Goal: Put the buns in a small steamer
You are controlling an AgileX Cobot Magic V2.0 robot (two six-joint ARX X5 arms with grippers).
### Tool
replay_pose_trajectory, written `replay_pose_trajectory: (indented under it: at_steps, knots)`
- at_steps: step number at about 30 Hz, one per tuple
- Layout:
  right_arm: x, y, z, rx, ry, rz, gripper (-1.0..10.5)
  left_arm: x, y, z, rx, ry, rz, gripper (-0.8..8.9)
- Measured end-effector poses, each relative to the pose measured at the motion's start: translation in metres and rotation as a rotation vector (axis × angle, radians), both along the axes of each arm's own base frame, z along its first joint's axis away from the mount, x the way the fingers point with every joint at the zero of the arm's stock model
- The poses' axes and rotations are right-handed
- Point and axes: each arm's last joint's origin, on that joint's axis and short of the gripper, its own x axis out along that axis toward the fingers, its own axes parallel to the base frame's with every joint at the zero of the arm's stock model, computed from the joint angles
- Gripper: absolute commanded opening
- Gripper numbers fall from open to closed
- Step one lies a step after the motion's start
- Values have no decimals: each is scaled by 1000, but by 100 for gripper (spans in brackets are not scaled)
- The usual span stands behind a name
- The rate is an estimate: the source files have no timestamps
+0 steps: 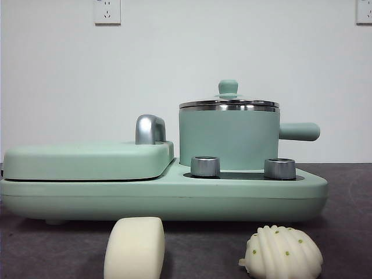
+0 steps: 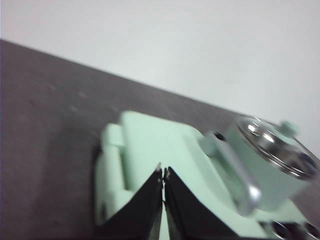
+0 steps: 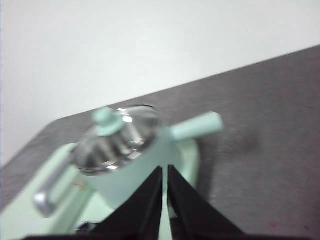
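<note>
The small steamer (image 1: 228, 136), a mint-green pot with a steel rim and side handle, stands on the right of the cooker base with its lid (image 1: 228, 103) on. It also shows in the left wrist view (image 2: 272, 160) and the right wrist view (image 3: 131, 165). The smooth block bun (image 1: 135, 248) lies on the table in front at the left. The ridged shell bun (image 1: 282, 252) with green specks lies at the front right. My left gripper (image 2: 163, 172) is shut and empty, raised in front of the griddle. My right gripper (image 3: 165, 170) is shut and empty, raised in front of the steamer. Neither arm shows in the front view.
The flat mint-green griddle (image 1: 87, 160) with a chrome handle (image 1: 149, 129) fills the cooker's left half. Two steel knobs (image 1: 204, 165) stand on the base (image 1: 163, 197) in front of the steamer. The dark table (image 1: 349, 232) extends around the cooker, with a white wall behind.
</note>
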Motion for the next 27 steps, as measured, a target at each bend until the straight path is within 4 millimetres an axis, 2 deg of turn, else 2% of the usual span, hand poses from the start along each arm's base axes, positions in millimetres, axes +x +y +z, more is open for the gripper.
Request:
replay_pose_trajectory:
  at_steps: [4,6,8,12,20,27]
  knots:
    - [-5,2,28,10,34,84,14,0,-2,29,-7,35,-50,10]
    - [-5,3,40,16,72,138,14,1,-2,47,-8,28,-67,46]
    - [-3,5,50,22,106,196,14,6,-3,64,-8,23,-73,97]
    - [3,9,68,8,151,356,14,19,-4,94,-7,72,-109,116]
    - [17,12,96,-71,172,480,14,53,-13,132,26,173,-307,116]
    - [23,12,107,-147,139,498,15,76,-25,153,105,224,-440,118]
